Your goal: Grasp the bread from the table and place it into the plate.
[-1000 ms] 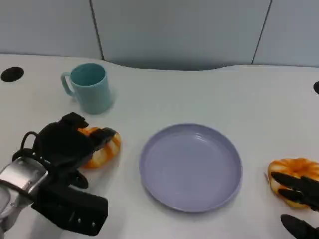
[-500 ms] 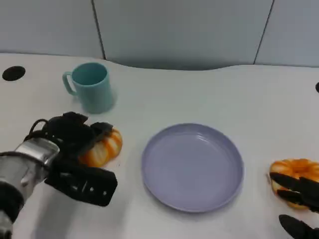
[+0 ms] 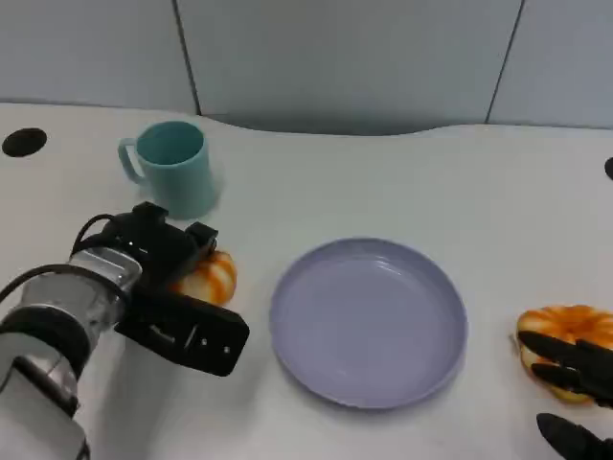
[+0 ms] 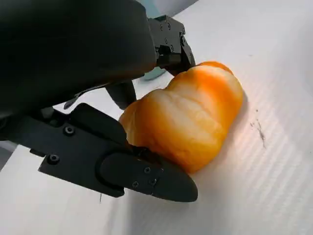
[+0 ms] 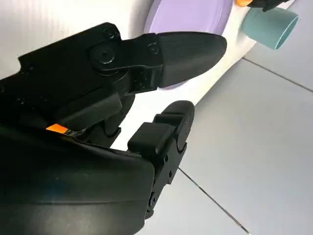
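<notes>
An orange and white bread roll (image 3: 209, 277) lies on the white table left of the lavender plate (image 3: 369, 326). My left hand (image 3: 158, 264) reaches over it from the left and is closing on it. In the left wrist view the roll (image 4: 188, 120) sits between my thumb (image 4: 146, 177) on one side and the other fingers (image 4: 168, 46) on the other, still resting on the table. A second orange roll (image 3: 563, 331) lies right of the plate. Over its near edge my right hand (image 3: 577, 379) holds nothing, fingers spread apart (image 5: 181, 54).
A teal mug (image 3: 172, 168) stands behind the left roll, close to my left hand. The table's back edge curves before a grey wall. A black round hole (image 3: 23, 142) is at the far left. The right wrist view shows the plate (image 5: 188, 12) and the mug (image 5: 270, 24).
My left forearm has swung forward and to the right, and the hand is closing round the left roll, which shifted slightly right. The right hand has stayed put.
</notes>
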